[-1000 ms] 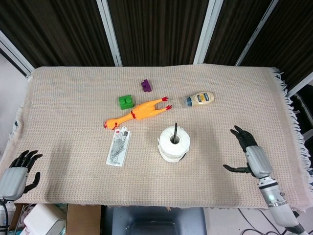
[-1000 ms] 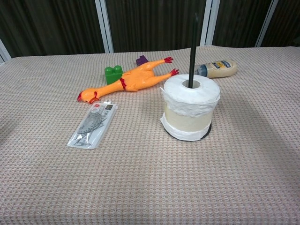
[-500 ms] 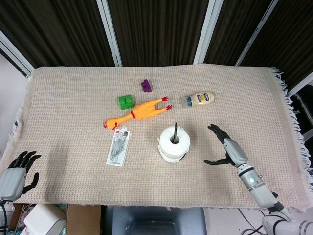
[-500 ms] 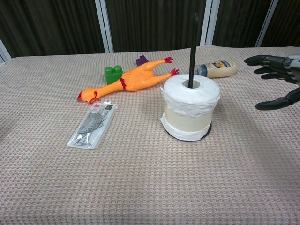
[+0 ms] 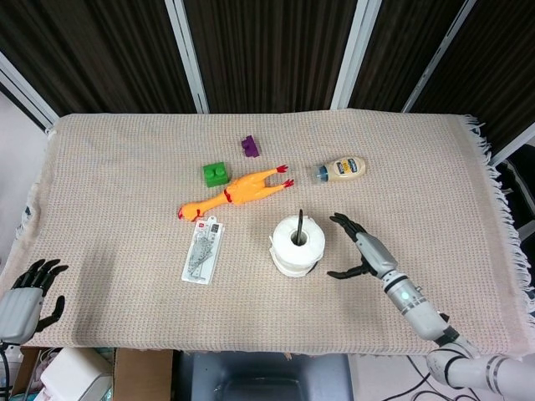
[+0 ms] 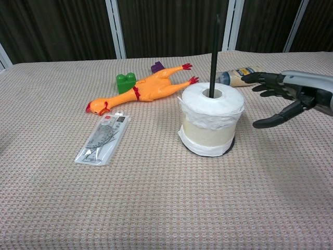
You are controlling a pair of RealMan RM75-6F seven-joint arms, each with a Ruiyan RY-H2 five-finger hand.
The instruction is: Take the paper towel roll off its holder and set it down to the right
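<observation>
Change: right robot hand (image 5: 361,249) has travelled in from the surface's right edge toward the middle, now just beside the paper towel roll (image 5: 298,245); left robot hand (image 5: 29,292) has barely shifted at the near-left corner.
Right hand state: released, fingers spread with thumb apart from them, holding nothing, not touching the roll.
Left hand state: fingers apart, holding nothing, well apart from everything.
Roll position: mid-surface, seated on its holder (image 6: 214,49), whose dark rod rises upright through the core and stands well above the top.
Key relation: roll lies to the left of the right hand, at palm level in the chest view; its long axis is vertical, along the rod. Right hand is far nearer.
Judgement: roll must go straight up along the rod before any move rightward.
Landing zone: bare cloth (image 5: 451,209) to the right.
</observation>
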